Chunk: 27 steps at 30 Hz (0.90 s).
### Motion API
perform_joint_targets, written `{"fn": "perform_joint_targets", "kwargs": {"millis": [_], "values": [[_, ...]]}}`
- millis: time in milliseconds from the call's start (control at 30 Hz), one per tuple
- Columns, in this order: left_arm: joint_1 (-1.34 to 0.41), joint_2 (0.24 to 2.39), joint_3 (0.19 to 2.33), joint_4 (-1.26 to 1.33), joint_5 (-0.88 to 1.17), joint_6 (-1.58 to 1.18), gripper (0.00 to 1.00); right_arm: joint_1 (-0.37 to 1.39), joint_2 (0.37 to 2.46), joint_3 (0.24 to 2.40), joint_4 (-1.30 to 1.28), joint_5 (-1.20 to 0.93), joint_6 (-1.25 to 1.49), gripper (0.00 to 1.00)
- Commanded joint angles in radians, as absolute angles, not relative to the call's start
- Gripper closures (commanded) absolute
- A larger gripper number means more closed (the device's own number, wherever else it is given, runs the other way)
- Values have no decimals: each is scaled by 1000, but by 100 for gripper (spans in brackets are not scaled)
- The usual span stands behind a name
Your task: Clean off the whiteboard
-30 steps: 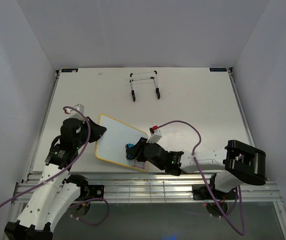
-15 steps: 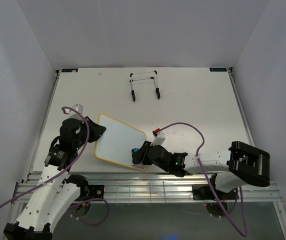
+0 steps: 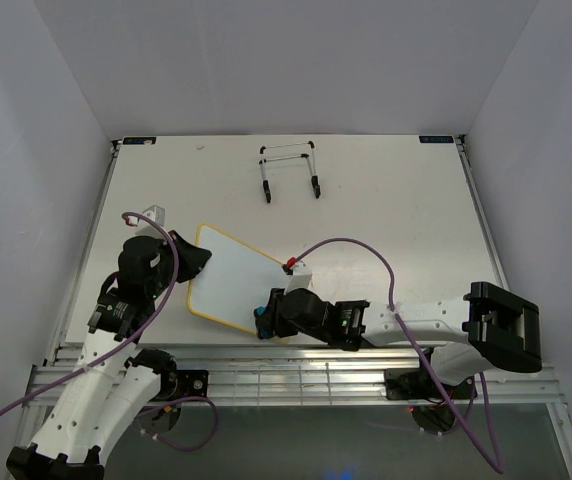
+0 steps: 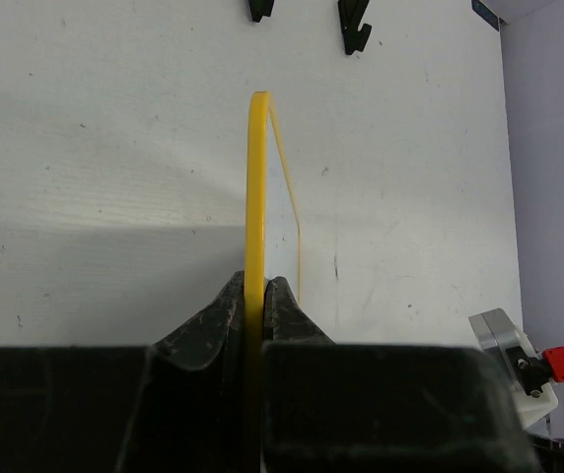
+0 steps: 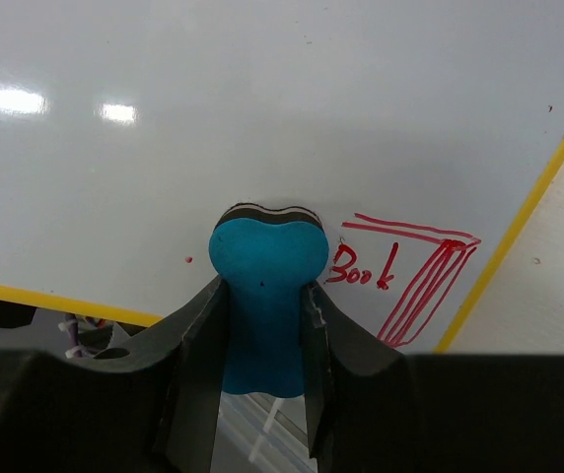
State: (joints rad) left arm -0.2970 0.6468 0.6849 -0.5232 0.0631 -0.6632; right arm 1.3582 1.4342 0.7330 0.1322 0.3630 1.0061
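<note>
The whiteboard [image 3: 231,282], white with a yellow frame, is held up tilted above the table at the near left. My left gripper [image 3: 198,262] is shut on its left edge; the left wrist view shows the yellow frame [image 4: 257,197] edge-on between the fingers. My right gripper [image 3: 264,318] is shut on the blue bone-shaped eraser [image 5: 267,296], whose felt end presses on the board face [image 5: 262,108]. Most of the face is wiped white. Red writing "Book" [image 5: 363,266] and a red drawing [image 5: 425,286] sit right of the eraser near the board's corner.
The black-and-white wire easel stand [image 3: 289,171] lies at the far middle of the table; its feet show in the left wrist view [image 4: 307,12]. The table's near edge with the metal rail [image 3: 296,375] runs just below the board.
My right gripper with the eraser has moved slightly toward the board's near edge, beside the red writing at the near right corner. The left gripper has kept its hold.
</note>
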Motion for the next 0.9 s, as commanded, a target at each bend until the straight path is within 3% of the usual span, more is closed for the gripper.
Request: {"fn": "perform_joint_targets", "kwargs": {"millis": [0,533,867], "values": [[-311,672,677,-597,-21,-594,100,1399,1462,772,234,248,976,92],[-313,683,690,-646,-187,-649,100,1371,1508,859,290,198,805,92],[-313,670,690,-652,-210,-663,100,1302,1531,598,321,178,914,92]]}}
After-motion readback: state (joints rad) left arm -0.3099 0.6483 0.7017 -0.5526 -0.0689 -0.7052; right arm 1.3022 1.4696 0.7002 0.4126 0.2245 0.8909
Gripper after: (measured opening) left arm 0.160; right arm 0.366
